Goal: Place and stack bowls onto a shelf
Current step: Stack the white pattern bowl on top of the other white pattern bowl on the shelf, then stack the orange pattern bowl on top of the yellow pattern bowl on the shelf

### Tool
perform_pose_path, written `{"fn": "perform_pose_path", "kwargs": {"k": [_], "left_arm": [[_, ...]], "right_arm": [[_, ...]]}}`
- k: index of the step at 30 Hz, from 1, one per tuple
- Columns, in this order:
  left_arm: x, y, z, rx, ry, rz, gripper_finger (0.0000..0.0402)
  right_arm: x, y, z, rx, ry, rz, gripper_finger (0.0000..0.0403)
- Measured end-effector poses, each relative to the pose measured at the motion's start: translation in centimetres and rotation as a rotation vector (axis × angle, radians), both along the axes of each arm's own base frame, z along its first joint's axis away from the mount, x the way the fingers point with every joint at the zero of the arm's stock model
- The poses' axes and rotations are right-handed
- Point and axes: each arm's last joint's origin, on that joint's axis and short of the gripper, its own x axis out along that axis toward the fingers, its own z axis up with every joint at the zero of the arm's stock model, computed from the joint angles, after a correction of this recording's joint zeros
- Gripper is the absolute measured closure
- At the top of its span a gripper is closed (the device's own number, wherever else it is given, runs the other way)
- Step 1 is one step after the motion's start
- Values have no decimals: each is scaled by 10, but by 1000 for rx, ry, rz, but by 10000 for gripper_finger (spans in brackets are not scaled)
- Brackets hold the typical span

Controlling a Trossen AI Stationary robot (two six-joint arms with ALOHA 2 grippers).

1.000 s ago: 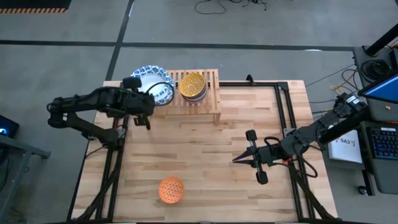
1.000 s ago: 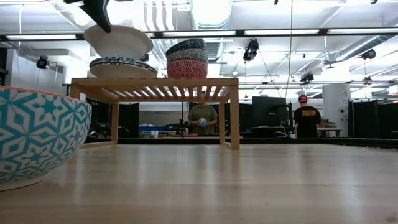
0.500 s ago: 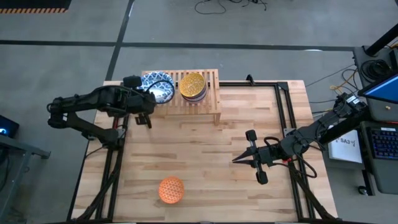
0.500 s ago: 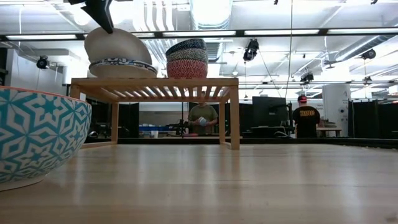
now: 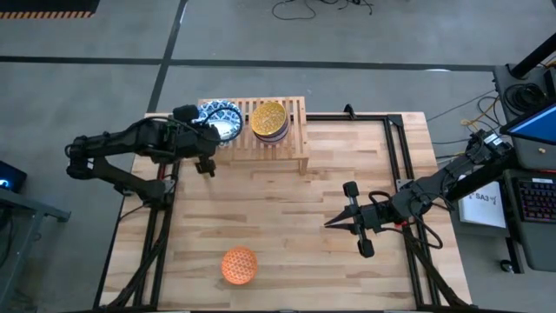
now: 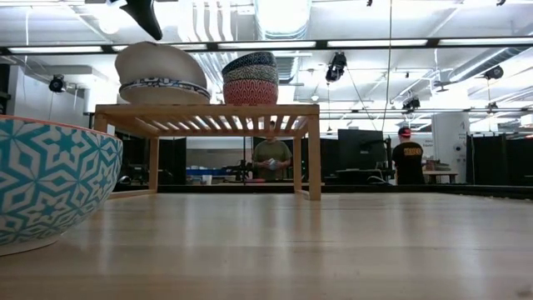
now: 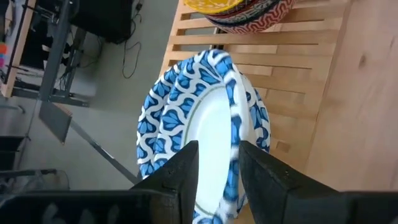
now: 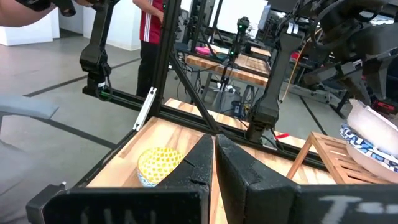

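Left pincer [image 5: 211, 137]: I see it above the left end of the low light-wood slatted shelf [image 5: 287, 149], at the back of the bench. Its two dark fingers [image 7: 186, 171] stand apart on both sides of a bowl rim, so the grip looks released; I cannot tell if they touch it.

Wide bowls: a stack of wide blue-patterned bowls with white insides [image 5: 219, 120] is on the left part of the shelf. In the low view the top bowl [image 6: 160, 65] lies tilted on the ones under it.

Small bowls: a stack of smaller patterned bowls, the top one yellow [image 5: 269, 117], stands just beside the wide stack on the right part of the shelf. From the low view I see a red one [image 6: 250, 91] at the bottom and dark blue ones higher.

Orange bowl: one small orange patterned bowl [image 5: 239, 265] sits alone near the front edge of the light wooden bench [image 5: 287, 226], well apart from the shelf.

Right pincer [image 5: 330, 223]: clenched, empty, high over the right middle of the bench.

Behind: two persons [image 6: 271, 158] stand in the room beyond the shelf.
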Motion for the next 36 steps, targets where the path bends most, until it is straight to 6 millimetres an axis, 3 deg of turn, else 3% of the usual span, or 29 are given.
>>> {"fn": "perform_pose_path", "kwargs": {"k": [12, 20, 25, 30, 36], "left_arm": [[2, 1, -19, 16, 15, 84, 303], [2, 2, -46, 48, 80, 126, 303], [0, -1, -45, 14, 5, 177, 303], [0, -25, -39, -88, -193, 138, 303], [5, -80, -51, -216, -438, -101, 303]], "right_arm": [[0, 0, 0, -6, -1, 0, 394], [0, 0, 0, -7, 0, 0, 394], [0, 0, 0, -7, 0, 0, 394], [0, 0, 0, -28, -5, 2, 394], [1, -1, -1, -34, -3, -4, 394]]}}
